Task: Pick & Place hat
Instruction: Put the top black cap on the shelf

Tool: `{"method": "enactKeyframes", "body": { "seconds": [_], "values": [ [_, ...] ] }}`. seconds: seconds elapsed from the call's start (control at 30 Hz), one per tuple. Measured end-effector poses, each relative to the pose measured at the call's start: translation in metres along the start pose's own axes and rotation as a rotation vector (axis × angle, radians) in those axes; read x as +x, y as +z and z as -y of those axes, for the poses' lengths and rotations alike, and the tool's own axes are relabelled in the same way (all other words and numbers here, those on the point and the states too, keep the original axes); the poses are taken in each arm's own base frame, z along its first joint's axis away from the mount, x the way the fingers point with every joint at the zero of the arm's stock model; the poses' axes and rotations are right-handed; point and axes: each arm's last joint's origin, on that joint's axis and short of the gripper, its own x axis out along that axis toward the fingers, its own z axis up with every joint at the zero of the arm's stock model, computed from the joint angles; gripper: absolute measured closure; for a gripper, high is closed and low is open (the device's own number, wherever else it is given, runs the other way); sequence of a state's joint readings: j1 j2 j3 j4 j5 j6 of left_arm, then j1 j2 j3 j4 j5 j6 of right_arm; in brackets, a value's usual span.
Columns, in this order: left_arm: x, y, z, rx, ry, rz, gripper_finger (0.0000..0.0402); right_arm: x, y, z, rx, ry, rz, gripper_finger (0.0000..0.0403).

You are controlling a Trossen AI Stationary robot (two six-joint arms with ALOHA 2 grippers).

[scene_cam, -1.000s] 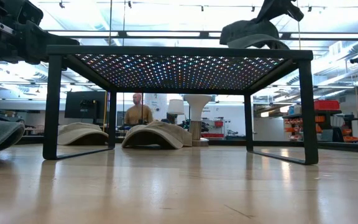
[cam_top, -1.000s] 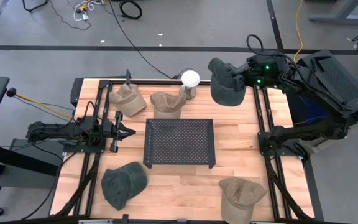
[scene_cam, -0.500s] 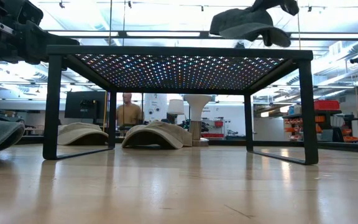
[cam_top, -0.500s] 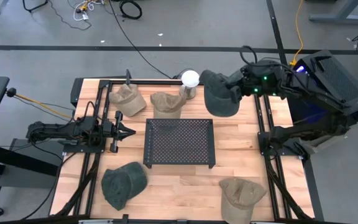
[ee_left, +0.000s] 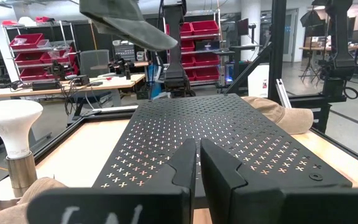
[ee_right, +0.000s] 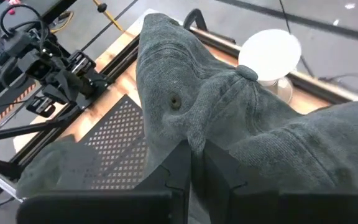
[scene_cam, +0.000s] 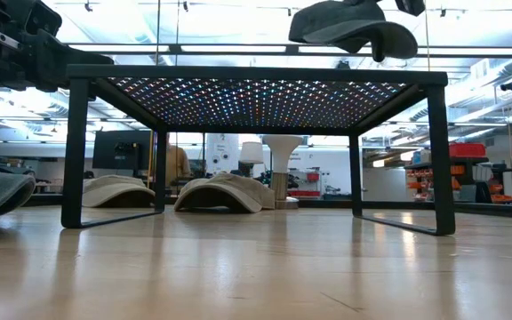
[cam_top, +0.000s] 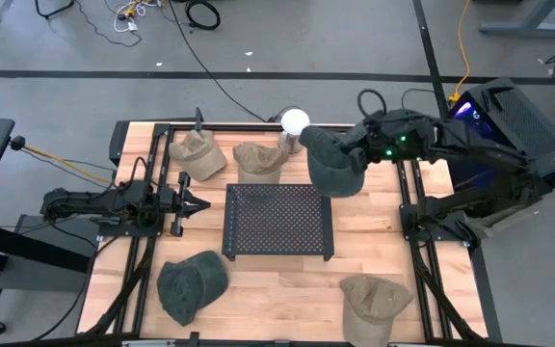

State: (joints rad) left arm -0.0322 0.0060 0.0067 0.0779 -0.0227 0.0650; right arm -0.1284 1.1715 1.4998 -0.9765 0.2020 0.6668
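The left end effector (cam_top: pixel 193 203) hovers still at the desk's (cam_top: pixel 277 299) left side, fingers pressed together on nothing, pointing at the black perforated rack (cam_top: pixel 277 220). The right end effector (cam_top: pixel 353 152) is pinched tight on the dark green hat (cam_top: pixel 329 162), which hangs in the air over the rack's far right corner, beside the white-topped stand (cam_top: pixel 295 123).
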Motion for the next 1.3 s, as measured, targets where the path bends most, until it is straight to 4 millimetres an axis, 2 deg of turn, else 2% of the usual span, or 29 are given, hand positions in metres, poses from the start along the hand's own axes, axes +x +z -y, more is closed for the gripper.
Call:
{"method": "enactKeyframes", "body": {
  "seconds": [0.5, 1.3],
  "values": [
    [0.000, 0.000, 0.000, 0.000, 0.000, -0.001, 0.0372, 0.041, -0.016, -0.042, 0.115, 0.061, -0.051, 0.0367],
    [0.000, 0.000, 0.000, 0.000, 0.000, -0.001, 0.0372, 0.071, -0.047, -0.074, 0.178, -0.012, -0.069, 0.0367]
  ]
}}
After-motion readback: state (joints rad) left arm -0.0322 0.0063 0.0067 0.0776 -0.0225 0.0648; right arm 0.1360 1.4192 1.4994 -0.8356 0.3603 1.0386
